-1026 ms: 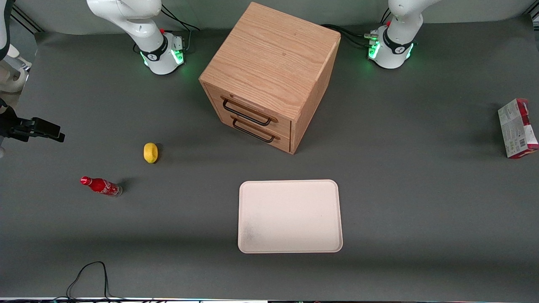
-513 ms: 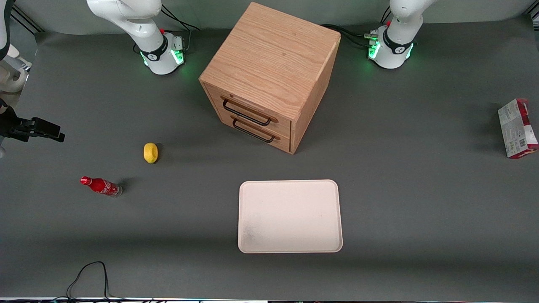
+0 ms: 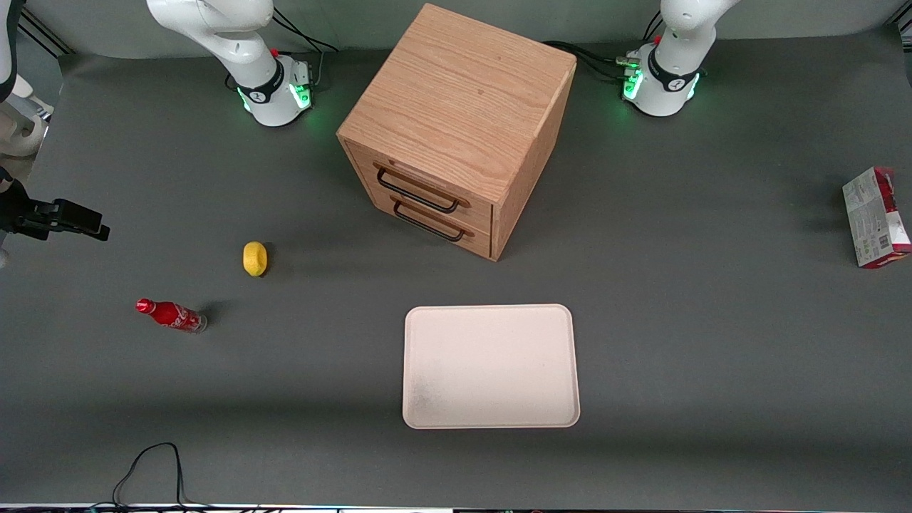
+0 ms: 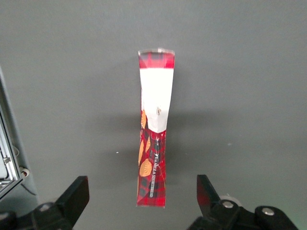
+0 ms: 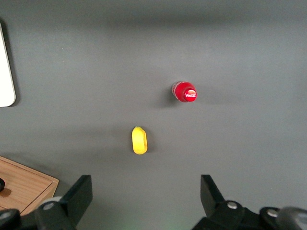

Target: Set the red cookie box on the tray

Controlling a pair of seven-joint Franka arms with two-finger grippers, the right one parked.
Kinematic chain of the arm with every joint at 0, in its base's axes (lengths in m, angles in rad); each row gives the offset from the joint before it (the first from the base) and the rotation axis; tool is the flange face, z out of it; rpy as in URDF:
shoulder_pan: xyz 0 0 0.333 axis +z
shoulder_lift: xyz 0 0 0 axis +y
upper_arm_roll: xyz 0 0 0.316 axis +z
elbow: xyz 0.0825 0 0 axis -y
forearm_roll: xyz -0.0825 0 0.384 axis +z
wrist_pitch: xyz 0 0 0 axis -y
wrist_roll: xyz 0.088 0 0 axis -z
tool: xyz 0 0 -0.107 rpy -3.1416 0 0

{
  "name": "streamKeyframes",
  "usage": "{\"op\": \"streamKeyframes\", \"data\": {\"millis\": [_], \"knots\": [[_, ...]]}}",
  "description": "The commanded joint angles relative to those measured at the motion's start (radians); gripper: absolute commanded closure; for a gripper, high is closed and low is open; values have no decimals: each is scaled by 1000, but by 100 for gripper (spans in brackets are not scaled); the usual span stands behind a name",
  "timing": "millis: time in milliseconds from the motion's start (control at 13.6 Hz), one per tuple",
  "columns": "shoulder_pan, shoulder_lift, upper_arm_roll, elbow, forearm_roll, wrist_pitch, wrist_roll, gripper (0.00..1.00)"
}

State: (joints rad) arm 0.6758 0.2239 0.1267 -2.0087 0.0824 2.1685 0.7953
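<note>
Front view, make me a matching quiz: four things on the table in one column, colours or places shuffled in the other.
Things:
1. red cookie box
2. tray
3. lemon
4. soda bottle

Descriptions:
A. yellow, beside the bottle
B. pale cream, in front of the drawer cabinet
C. red, with a red cap
D. on edge below the open end effector

Pairs: 1-D, 2-B, 3-A, 4-C

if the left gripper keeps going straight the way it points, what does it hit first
Probably the red cookie box: the open left gripper points down at it, fingers straddling its thin edge. Depth is unclear.
</note>
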Motion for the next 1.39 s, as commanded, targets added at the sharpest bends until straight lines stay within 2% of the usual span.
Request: {"op": "streamKeyframes", "data": {"millis": [0,586,1099,1173,1246,1319], "knots": [[10,-41,-7,-162,16,167,8,0],[15,123,-7,-186,16,382,21,0],[15,130,-7,-164,16,369,41,4],[15,130,-7,-156,16,363,51,25],[15,130,-7,-148,16,360,73,78],[15,129,-7,-145,14,359,85,100]]}}
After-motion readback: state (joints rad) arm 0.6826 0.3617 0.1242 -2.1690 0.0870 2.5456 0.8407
